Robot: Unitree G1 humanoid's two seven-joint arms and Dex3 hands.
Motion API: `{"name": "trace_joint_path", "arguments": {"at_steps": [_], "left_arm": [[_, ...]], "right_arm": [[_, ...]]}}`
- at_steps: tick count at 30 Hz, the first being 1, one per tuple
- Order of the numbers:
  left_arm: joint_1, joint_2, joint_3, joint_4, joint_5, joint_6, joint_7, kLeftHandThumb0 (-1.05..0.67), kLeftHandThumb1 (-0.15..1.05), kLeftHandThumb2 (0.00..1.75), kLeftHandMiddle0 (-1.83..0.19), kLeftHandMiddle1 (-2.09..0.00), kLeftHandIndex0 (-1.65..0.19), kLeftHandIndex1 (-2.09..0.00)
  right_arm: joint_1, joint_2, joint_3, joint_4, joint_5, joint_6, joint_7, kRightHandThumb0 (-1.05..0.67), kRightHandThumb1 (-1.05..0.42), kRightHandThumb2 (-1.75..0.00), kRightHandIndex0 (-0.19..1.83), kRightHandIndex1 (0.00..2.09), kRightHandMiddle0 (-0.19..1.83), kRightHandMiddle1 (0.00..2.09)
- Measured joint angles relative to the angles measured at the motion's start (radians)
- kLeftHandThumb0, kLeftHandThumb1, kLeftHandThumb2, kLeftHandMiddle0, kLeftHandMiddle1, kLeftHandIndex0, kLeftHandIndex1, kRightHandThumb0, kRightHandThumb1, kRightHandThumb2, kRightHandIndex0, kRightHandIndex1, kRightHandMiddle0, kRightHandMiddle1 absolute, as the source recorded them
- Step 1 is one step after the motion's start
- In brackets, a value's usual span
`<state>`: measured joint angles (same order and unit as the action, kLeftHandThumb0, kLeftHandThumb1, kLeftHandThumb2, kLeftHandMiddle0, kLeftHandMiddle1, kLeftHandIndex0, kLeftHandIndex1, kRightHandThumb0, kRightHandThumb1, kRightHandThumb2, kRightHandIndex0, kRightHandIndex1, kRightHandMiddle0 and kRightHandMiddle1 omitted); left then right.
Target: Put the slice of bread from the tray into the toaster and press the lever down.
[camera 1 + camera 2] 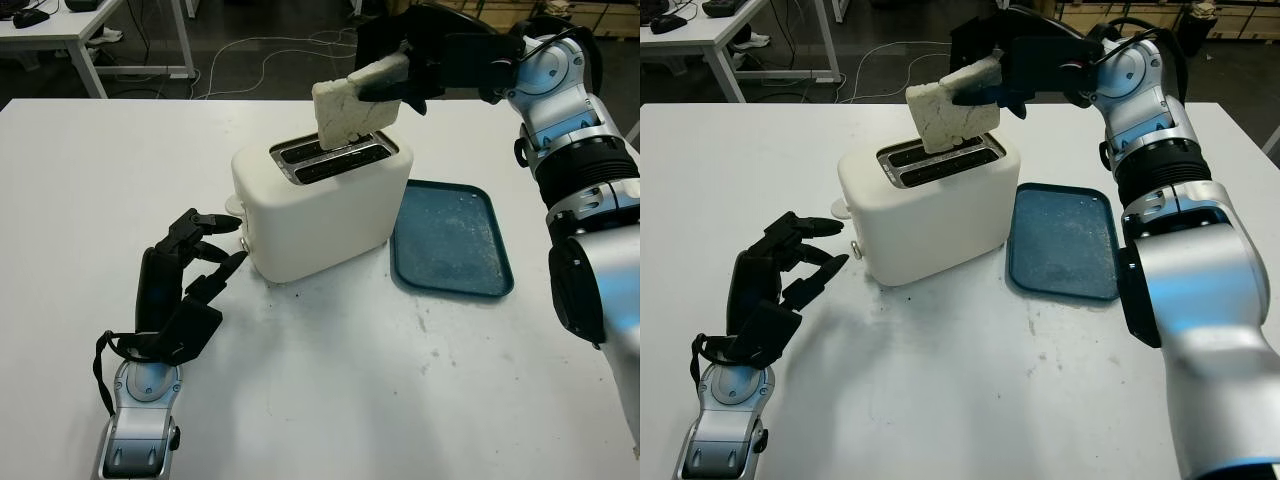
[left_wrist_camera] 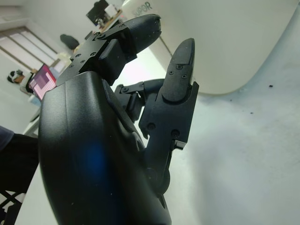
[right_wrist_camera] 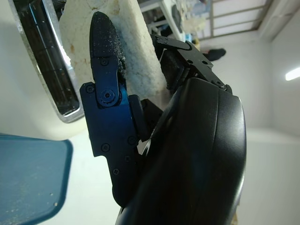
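Note:
My right hand (image 1: 392, 78) is shut on a pale slice of bread (image 1: 348, 112), holding it tilted just above the slots of the white toaster (image 1: 330, 215). The slice's lower edge hangs over the farther slot. In the right wrist view the bread (image 3: 136, 51) sits between my dark fingers (image 3: 107, 84), with the chrome slot rim (image 3: 51, 65) close by. My left hand (image 1: 195, 265) is open above the table beside the toaster's left end, near the lever (image 1: 235, 208). The left wrist view has its fingers (image 2: 178, 89) close to the toaster's white wall (image 2: 234, 42).
A blue tray (image 1: 450, 240) dusted with crumbs lies on the white table (image 1: 380, 400) to the right of the toaster. Desks and cables stand on the floor beyond the table's far edge.

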<state>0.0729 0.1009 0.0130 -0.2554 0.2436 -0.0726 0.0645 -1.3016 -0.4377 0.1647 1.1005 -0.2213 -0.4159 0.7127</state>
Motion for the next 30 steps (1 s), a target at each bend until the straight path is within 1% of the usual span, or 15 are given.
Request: {"name": "trace_joint_path", "arguments": {"at_steps": [9, 15, 21, 24, 30], "left_arm": [[0.000, 0.000, 0.000, 0.000, 0.001, 0.001, 0.000, -0.25, 0.92, 0.14, -0.48, -1.41, -0.51, -0.89], [0.000, 0.000, 0.000, 0.000, 0.001, 0.001, 0.000, -0.25, 0.92, 0.14, -0.48, -1.40, -0.51, -0.88], [0.000, 0.000, 0.000, 0.000, 0.001, 0.000, 0.000, -0.26, 0.92, 0.14, -0.49, -1.42, -0.51, -0.89], [0.000, 0.000, 0.000, 0.000, 0.002, 0.000, 0.000, -0.26, 0.92, 0.14, -0.50, -1.42, -0.51, -0.88], [0.000, 0.000, 0.000, 0.000, 0.002, 0.000, 0.000, -0.26, 0.92, 0.13, -0.50, -1.41, -0.52, -0.88]], "right_arm": [[-0.001, 0.005, 0.000, 0.000, 0.012, 0.054, 0.066, -0.61, -0.92, -0.21, 1.15, 1.75, 0.99, 1.75], [0.000, 0.023, 0.021, 0.000, 0.002, 0.070, 0.068, -0.63, -0.92, -0.19, 1.15, 1.75, 0.99, 1.75], [0.020, 0.034, 0.039, 0.009, -0.010, 0.093, 0.070, -0.59, -0.92, -0.19, 1.14, 1.75, 0.98, 1.75], [0.037, 0.048, 0.041, 0.021, -0.010, 0.086, 0.074, -0.56, -0.92, -0.21, 1.14, 1.75, 0.98, 1.75], [0.055, 0.088, 0.039, 0.040, 0.003, 0.080, 0.088, -0.55, -0.92, -0.19, 1.19, 1.75, 1.03, 1.75]]}}
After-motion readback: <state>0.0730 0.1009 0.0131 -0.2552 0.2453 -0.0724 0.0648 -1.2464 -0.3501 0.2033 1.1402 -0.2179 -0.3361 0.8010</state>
